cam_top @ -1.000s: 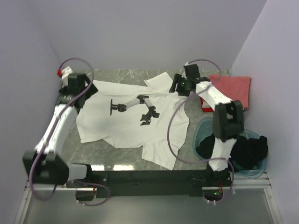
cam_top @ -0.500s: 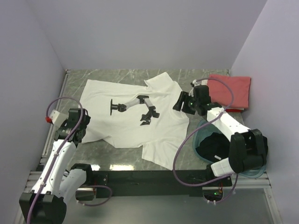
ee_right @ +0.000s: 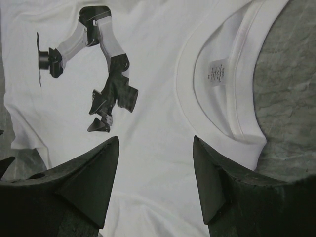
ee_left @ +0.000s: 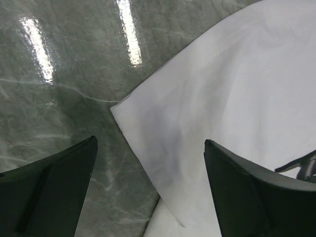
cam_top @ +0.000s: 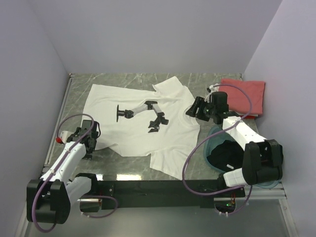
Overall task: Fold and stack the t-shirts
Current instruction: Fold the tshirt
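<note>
The large white t-shirt (cam_top: 143, 123) lies spread face up on the marble table (cam_top: 79, 84), turned sideways, with its collar (ee_right: 237, 123) at its right end and its hem at its left end; one sleeve points to the far side and the other to the near side, and the cloth is rumpled along the near edge. The dark graphic (cam_top: 143, 113) of a robot arm sits in the middle of this shirt; in the right wrist view it (ee_right: 94, 59) shows clearly, with a small neck label (ee_right: 218, 71) inside the collar.

The left gripper (cam_top: 89, 143) hangs over the shirt's near-left hem corner; its jaws stand spread wide and grasp nothing; in the left wrist view the corner of the white cloth (ee_left: 237, 98) lies flat on the marble between the two dark fingers (ee_left: 54, 173). The right gripper (cam_top: 194, 107) hangs over the shirt's collar end; its jaws are parted over plain cloth beside the neckline and hold nothing, and the cloth below them lies undisturbed.

Right of the shirt, towards the far side, lies a folded salmon-pink t-shirt (cam_top: 247, 94); right of the shirt, towards the near side, stands a translucent teal tub (cam_top: 210, 140) with a black t-shirt (cam_top: 227, 153) bunched inside it, partly hidden by the right arm.
</note>
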You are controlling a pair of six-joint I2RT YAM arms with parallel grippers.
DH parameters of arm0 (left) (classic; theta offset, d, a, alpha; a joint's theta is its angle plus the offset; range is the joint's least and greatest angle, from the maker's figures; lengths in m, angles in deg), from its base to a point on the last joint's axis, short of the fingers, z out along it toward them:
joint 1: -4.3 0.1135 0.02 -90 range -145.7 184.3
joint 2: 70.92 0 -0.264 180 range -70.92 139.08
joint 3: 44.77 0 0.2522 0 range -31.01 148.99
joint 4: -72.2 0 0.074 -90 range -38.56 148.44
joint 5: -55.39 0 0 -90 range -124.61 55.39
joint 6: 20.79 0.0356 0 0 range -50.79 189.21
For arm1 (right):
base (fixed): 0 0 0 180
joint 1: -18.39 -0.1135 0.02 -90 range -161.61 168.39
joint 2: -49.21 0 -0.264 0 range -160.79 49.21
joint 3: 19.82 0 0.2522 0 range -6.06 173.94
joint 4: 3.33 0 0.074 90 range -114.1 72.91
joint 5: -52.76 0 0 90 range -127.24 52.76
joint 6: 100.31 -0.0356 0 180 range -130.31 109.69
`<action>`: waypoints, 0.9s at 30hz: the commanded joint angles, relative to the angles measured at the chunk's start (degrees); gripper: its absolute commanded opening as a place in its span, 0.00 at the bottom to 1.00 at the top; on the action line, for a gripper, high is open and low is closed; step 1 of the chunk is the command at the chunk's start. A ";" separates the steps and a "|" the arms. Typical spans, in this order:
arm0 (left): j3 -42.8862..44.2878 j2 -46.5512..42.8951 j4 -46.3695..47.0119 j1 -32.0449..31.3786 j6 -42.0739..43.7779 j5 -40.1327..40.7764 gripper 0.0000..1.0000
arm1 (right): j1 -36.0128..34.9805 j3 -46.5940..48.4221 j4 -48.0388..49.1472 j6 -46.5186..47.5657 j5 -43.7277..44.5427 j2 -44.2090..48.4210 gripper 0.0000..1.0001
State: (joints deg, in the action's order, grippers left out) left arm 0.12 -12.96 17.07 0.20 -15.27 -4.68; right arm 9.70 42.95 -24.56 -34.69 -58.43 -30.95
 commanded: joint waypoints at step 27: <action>-6.88 -3.11 5.59 7.43 -4.90 0.39 0.54 | 3.94 -2.78 5.27 -0.05 -5.00 1.06 0.68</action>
State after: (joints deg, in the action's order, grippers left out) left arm -6.35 -16.11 20.48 6.73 -20.52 -4.79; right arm 13.16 40.46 -21.15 -34.87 -62.85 -30.97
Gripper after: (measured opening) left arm 0.561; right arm 0.683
